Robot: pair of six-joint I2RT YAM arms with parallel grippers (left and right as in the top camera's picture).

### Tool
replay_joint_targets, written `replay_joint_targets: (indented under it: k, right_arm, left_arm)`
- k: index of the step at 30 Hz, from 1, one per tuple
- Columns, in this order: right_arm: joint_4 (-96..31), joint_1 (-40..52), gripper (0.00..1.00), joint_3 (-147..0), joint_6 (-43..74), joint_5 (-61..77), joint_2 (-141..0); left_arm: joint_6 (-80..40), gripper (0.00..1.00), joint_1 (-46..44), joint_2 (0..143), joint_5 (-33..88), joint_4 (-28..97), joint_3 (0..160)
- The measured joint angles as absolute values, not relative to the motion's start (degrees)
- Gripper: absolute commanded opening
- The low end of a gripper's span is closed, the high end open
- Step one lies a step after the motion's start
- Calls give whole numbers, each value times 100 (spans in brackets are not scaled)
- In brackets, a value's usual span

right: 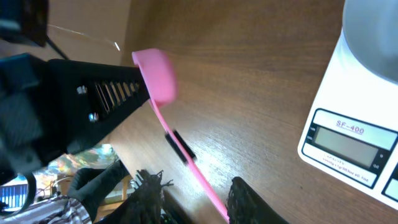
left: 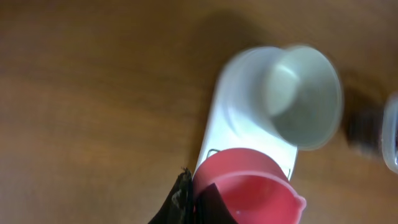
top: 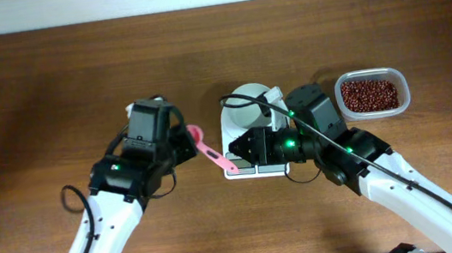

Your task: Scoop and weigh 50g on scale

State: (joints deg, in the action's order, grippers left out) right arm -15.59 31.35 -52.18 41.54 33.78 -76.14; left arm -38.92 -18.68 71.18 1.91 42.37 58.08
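Pink scoop point(top: 214, 152) pinched at bowl end in closed left gripper point(top: 186, 142). Right gripper point(top: 235, 153) jaws apart near handle end, not gripping it. Scale point(top: 231, 127) just beside right gripper. Risk: weak bowl-end pinch, scoop twists or drops.

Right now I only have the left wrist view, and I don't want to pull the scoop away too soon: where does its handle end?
Observer: The pink scoop's handle ends free just in front of the right gripper, whose jaws stand well apart.
Operator: Can the scale be read?
Observer: The right wrist view shows the scale's display, but no digits are legible.
Operator: And the beans?
Observer: The tub of red beans sits to the robot's right of the scale.
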Motion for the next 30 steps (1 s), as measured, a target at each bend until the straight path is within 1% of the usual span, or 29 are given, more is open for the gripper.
replay_joint_targets:
  k: [2,3,4,6,9,11,13,16,22,23,25,27,30]
  right_arm:
    - [-1577,3135,49,-5218,4156,3404,-7614]
    - [-1568,3135,61,-5218,4167,3420,-7614]
    - [-1540,3135,64,-5218,4182,3439,-7614]
    - [-1461,3135,65,-5218,4139,3463,-7614]
    - [-1142,3135,66,-5216,4158,3507,-7614]
    - [-967,3135,66,-5218,4158,3570,-7614]
    - [-849,3135,66,-5218,4158,3662,-7614]
    - [-755,3208,66,-5218,4145,3756,-7616]
    - [-565,3754,64,-5218,3780,3712,-7625]
    - [-565,3760,58,-5218,3750,3695,-7625]
    - [-569,3760,50,-5218,3686,3653,-7625]
    - [-578,3760,48,-5218,3706,3625,-7625]
    - [-633,3760,47,-5218,3701,3607,-7625]
  left_arm:
    - [-5009,0,-1610,7118,128,4639,5808]
    - [-5566,0,-1433,7118,167,4807,5808]
    - [-6178,0,-1190,7118,307,4912,5808]
    - [-6641,5,-921,7118,808,4932,5808]
    - [-6965,6,-611,7118,1815,4952,5808]
    - [-7026,1,-558,7118,2322,4978,5808]
    - [-7037,0,-558,7118,2727,4995,5808]
    - [-6991,0,-558,7118,3000,5030,5808]
    - [-6705,0,-558,7118,3122,5271,5808]
    - [-6617,0,-558,7118,3133,5323,5808]
    - [-6517,0,-558,7118,3135,5404,5808]
    - [-6449,0,-572,7118,3135,5472,5808]
    - [-6427,0,-642,7118,3135,5474,5808]
